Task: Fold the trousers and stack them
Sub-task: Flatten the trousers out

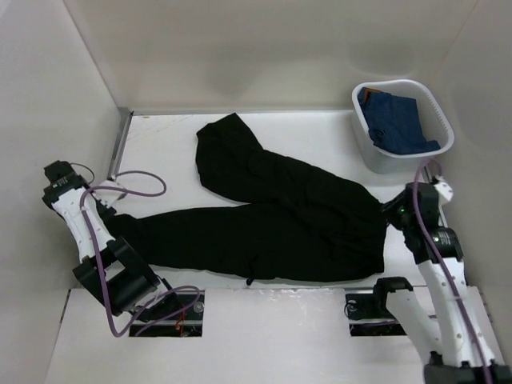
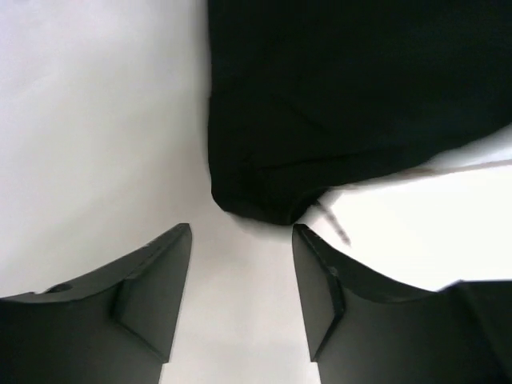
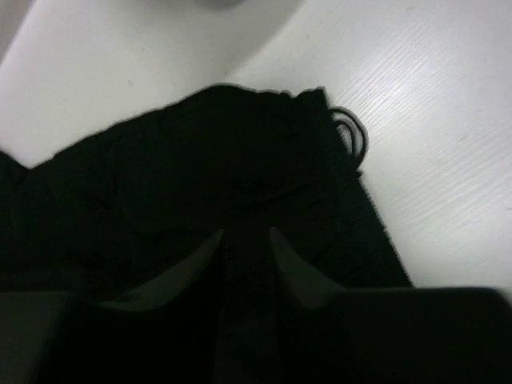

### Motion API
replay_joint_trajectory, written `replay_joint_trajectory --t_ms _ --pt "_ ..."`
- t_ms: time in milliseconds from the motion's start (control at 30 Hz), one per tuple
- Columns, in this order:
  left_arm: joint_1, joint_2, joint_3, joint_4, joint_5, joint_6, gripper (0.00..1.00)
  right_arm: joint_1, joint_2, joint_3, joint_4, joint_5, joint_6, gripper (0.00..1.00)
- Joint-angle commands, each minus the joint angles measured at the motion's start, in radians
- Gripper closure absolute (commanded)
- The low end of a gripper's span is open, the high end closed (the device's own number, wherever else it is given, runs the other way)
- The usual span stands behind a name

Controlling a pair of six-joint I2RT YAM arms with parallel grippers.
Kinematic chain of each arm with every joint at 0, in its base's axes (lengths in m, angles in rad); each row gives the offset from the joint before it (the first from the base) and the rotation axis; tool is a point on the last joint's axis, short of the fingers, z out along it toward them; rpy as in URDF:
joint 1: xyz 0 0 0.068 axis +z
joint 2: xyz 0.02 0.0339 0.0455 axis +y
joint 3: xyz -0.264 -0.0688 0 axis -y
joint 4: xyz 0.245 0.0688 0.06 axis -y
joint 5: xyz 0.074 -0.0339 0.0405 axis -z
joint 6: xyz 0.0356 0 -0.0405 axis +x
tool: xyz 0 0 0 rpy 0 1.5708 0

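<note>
The black trousers (image 1: 280, 216) lie spread on the white table, waistband to the right, one leg reaching left and the other angled to the back. My left gripper (image 1: 114, 226) is open just short of the left leg's cuff (image 2: 264, 204), with bare table between its fingers (image 2: 242, 232). My right gripper (image 1: 390, 212) moves above the waistband edge. In the right wrist view its fingers (image 3: 246, 232) stand close together with the black fabric (image 3: 160, 176) below them. A drawstring loop (image 3: 352, 132) shows at the waistband corner.
A white bin (image 1: 436, 112) at the back right holds a blue garment (image 1: 396, 120). A purple cable (image 1: 140, 178) loops on the table by the left arm. A metal strip (image 1: 118, 144) runs along the left wall. White walls enclose the table.
</note>
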Motion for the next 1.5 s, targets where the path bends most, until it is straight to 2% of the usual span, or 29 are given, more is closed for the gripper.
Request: replay_joint_trajectory --t_ms 0,67,133,233,300,467,567,633,700,733,900,967,1033,1067,1133,1167,1233,1267,1367,1467 --pt "0.010 -0.018 -0.142 0.006 -0.014 0.020 0.45 0.270 0.121 -0.074 0.091 0.064 0.149 0.52" --pt "0.011 -0.021 -0.181 0.045 -0.007 0.018 0.44 0.371 0.222 -0.081 0.082 0.101 0.157 0.51" --pt "0.013 -0.019 -0.195 0.081 -0.007 0.009 0.44 0.422 0.286 -0.088 0.067 0.130 0.167 0.56" --pt "0.014 -0.025 -0.196 0.157 0.007 -0.022 0.37 0.454 0.332 -0.132 0.085 0.112 0.219 0.65" --pt "0.022 -0.022 -0.180 0.199 0.024 -0.058 0.33 0.470 0.352 -0.189 0.123 0.072 0.284 0.67" --pt "0.022 -0.019 -0.150 0.338 0.062 -0.171 0.31 0.493 0.453 -0.263 0.199 0.047 0.350 0.70" --pt "-0.035 -0.018 -0.176 0.371 0.101 -0.163 0.28 0.506 0.527 -0.214 0.191 0.066 0.294 0.69" --pt "-0.119 0.048 -0.193 0.439 0.078 -0.142 0.27 0.508 0.612 -0.155 0.187 0.072 0.151 0.68" --pt "-0.139 0.085 -0.195 0.467 0.058 -0.131 0.27 0.508 0.640 -0.134 0.180 0.073 0.096 0.68" --pt "-0.174 0.176 -0.183 0.486 0.046 -0.087 0.27 0.520 0.692 -0.096 0.159 0.058 0.013 0.68" --pt "-0.233 0.355 -0.138 0.464 0.010 -0.013 0.33 0.609 0.768 -0.014 0.049 0.009 -0.033 0.69" --pt "-0.250 0.407 -0.118 0.461 -0.028 -0.022 0.45 0.649 0.758 0.004 0.016 0.001 0.021 0.69" --pt "-0.257 0.436 -0.115 0.461 -0.045 -0.036 0.62 0.661 0.748 -0.006 0.027 -0.014 0.083 0.68" --pt "-0.262 0.453 -0.117 0.467 -0.048 -0.043 0.71 0.652 0.743 -0.011 0.041 -0.008 0.101 0.69" --pt "-0.265 0.472 -0.118 0.480 -0.062 -0.057 0.83 0.579 0.729 -0.017 0.067 0.007 0.100 0.72" --pt "-0.265 0.478 -0.117 0.496 -0.069 -0.074 0.86 0.542 0.723 -0.020 0.075 0.013 0.095 0.74" --pt "-0.265 0.473 -0.114 0.516 -0.077 -0.094 0.86 0.381 0.671 -0.037 0.087 0.070 0.042 0.81" --pt "-0.266 0.463 -0.114 0.521 -0.077 -0.108 0.86 0.328 0.653 -0.040 0.085 0.090 0.001 0.81" --pt "-0.285 0.401 -0.129 0.501 -0.062 -0.137 0.79 0.185 0.630 -0.042 0.072 0.121 -0.145 0.81" --pt "-0.315 0.317 -0.164 0.489 -0.043 -0.132 0.55 0.128 0.597 -0.031 0.081 0.112 -0.198 0.77"
